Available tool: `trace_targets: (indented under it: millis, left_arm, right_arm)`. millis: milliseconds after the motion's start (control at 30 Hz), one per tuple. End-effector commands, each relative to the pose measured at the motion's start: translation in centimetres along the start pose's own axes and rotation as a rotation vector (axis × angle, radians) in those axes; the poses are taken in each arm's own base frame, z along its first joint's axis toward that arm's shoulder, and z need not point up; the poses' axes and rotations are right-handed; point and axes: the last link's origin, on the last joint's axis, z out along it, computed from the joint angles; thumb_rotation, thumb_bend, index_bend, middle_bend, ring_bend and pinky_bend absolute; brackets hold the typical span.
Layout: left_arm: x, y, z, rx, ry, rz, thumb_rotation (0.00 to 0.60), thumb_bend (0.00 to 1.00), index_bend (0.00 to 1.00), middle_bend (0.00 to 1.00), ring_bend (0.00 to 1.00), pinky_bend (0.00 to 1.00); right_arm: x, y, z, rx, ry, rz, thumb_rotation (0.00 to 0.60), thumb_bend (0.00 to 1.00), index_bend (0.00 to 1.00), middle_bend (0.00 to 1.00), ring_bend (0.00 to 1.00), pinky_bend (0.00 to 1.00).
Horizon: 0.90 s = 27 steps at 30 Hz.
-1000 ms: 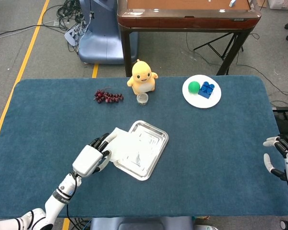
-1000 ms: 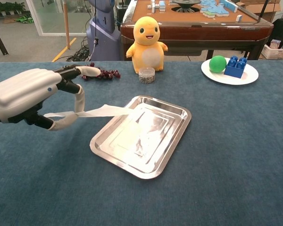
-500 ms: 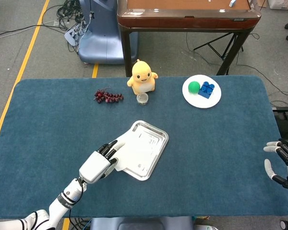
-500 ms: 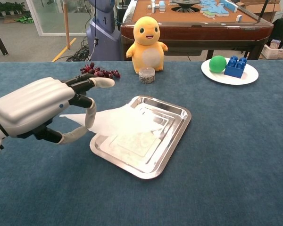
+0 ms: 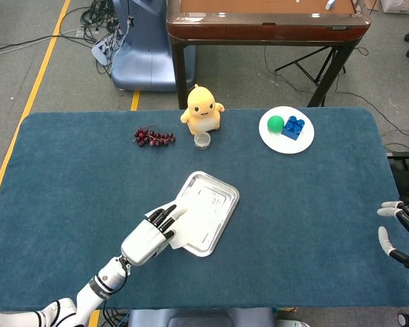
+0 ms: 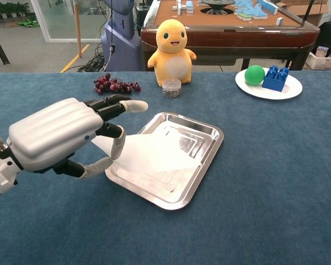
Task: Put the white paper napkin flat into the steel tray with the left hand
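Note:
The steel tray (image 5: 226,193) (image 6: 205,154) lies near the middle of the blue table. The white paper napkin (image 5: 196,219) (image 6: 154,153) is spread over the tray's near left part, its left edge lifted. My left hand (image 5: 150,238) (image 6: 63,137) pinches that edge between thumb and a finger at the tray's left rim, other fingers stretched out. My right hand (image 5: 401,228) hangs at the table's right edge with fingers apart and nothing in it; the chest view does not show it.
A yellow plush toy (image 5: 202,109) (image 6: 172,51), a small jar (image 5: 202,140) (image 6: 171,88) and grapes (image 5: 153,137) (image 6: 115,85) sit at the back. A white plate (image 5: 286,141) (image 6: 289,90) with a green ball and blue block stands back right.
My left hand has moved right and toward the tray with the napkin. The napkin, earlier stretched from the hand, now lies lower and covers more of the tray's floor.

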Motion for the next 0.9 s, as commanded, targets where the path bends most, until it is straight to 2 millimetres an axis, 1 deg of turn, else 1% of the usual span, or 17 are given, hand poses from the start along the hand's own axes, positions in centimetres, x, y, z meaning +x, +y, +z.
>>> trace_targets:
  millis: [33, 267, 700, 800, 900]
  left_arm:
    - [-0.4, 0.3, 0.1, 0.019, -0.020, 0.001, 0.600, 0.69, 0.70, 0.08, 0.00, 0.22]
    - [-0.8, 0.8, 0.4, 0.042, -0.061, 0.024, 0.600, 0.69, 0.70, 0.08, 0.00, 0.22]
    - [-1.4, 2.1, 0.9, 0.023, -0.099, 0.046, 0.600, 0.69, 0.69, 0.08, 0.00, 0.22]
    - [-1.4, 2.3, 1.0, 0.017, -0.101, 0.042, 0.600, 0.69, 0.67, 0.08, 0.00, 0.22]
    - [-1.5, 2.5, 1.0, 0.008, -0.095, 0.038, 0.600, 0.69, 0.63, 0.08, 0.00, 0.22]
  right_arm:
    - [0.1, 0.0, 0.0, 0.001, 0.003, 0.001, 0.600, 0.44, 0.41, 0.37, 0.22, 0.20]
    - [0.3, 0.0, -0.3, 0.007, 0.012, 0.006, 0.600, 0.44, 0.41, 0.37, 0.22, 0.20]
    - [0.7, -0.3, -0.7, 0.024, 0.031, 0.014, 0.600, 0.44, 0.41, 0.37, 0.22, 0.20]
    - [0.7, -0.3, -0.8, 0.027, 0.035, 0.016, 0.600, 0.44, 0.41, 0.37, 0.22, 0.20]
    - [0.8, -0.3, -0.9, 0.027, 0.039, 0.018, 0.600, 0.44, 0.41, 0.37, 0.22, 0.20]
